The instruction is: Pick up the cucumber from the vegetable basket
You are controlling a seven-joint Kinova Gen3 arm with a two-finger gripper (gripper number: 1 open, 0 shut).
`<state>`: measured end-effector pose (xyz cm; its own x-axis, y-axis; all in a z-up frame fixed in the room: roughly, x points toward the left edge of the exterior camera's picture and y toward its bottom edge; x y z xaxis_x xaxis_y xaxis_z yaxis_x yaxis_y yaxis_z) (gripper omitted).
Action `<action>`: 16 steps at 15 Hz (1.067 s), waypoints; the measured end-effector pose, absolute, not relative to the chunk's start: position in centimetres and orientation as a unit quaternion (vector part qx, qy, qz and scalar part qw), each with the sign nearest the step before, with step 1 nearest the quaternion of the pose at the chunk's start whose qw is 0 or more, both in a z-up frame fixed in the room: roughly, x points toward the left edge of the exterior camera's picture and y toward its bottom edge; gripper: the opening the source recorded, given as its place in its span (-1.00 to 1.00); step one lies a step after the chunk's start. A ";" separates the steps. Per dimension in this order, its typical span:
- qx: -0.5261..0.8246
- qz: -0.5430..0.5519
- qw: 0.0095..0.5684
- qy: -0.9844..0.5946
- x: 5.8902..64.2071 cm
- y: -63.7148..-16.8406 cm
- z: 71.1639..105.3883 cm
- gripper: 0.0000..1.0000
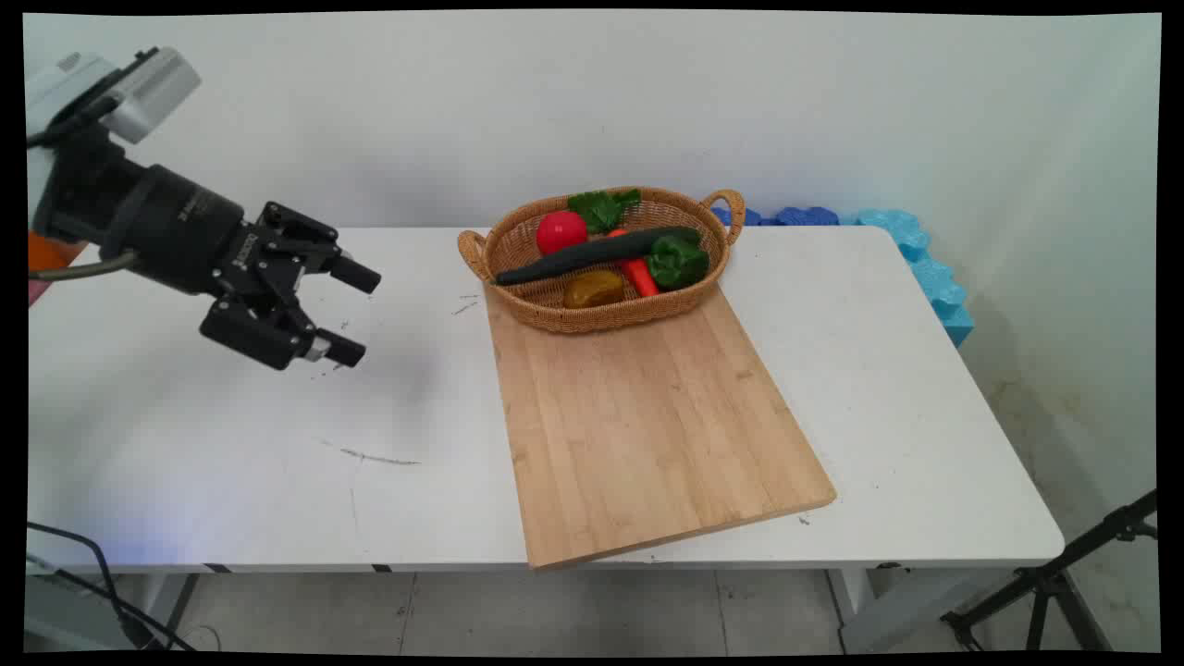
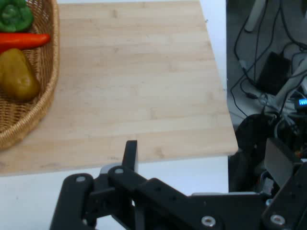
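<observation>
My gripper (image 1: 359,313) hangs open above the left part of the white table (image 1: 231,444), pointing right, with nothing between its fingers. It is well left of the wooden cutting board (image 1: 647,416). A wicker basket (image 1: 601,322) sits on the board's far end. It holds a red tomato (image 1: 561,230), leafy greens (image 1: 603,208), a long dark cucumber (image 1: 592,256), a carrot (image 1: 640,276), a green pepper (image 1: 677,261) and a brownish potato (image 1: 593,289). In the hand view one finger (image 2: 130,154) rises before the board (image 2: 134,86), with the basket (image 2: 19,124), potato (image 2: 18,75), carrot (image 2: 24,40) and pepper (image 2: 14,15) at left.
Blue foam blocks (image 1: 925,268) line the table's far right corner. A black tripod (image 1: 1054,583) stands on the floor at lower right. Cables and dark gear (image 2: 268,72) lie beyond the table's edge in the hand view.
</observation>
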<state>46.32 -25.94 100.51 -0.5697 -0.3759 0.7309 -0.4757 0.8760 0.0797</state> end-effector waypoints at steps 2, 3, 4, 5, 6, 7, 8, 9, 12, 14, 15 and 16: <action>0.248 0.065 0.398 -0.881 45.9 -26.3 100.8 1.00; 0.252 0.067 0.400 -0.879 45.4 -26.7 101.0 1.00; 0.255 0.068 0.401 -0.877 45.0 -27.0 101.3 1.00; 0.257 0.070 0.402 -0.876 44.7 -27.4 101.5 1.00; 0.258 0.071 0.402 -0.876 44.3 -27.8 101.8 1.00; 0.259 0.073 0.403 -0.875 43.9 -28.2 102.1 1.00; 0.260 0.078 0.403 -0.874 43.3 -28.9 102.5 1.00; 0.262 0.082 0.403 -0.873 42.8 -29.6 102.9 1.00; 0.271 0.099 0.402 -0.869 41.3 -32.3 104.1 1.00; 0.278 0.111 0.399 -0.867 40.5 -34.1 104.6 1.00; 0.281 0.116 0.398 -0.866 40.3 -34.9 104.8 1.00; 0.285 0.123 0.395 -0.865 40.0 -35.8 105.0 1.00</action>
<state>39.97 -35.78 104.97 -0.5252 -0.3960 0.7532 -0.5898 0.8075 0.0133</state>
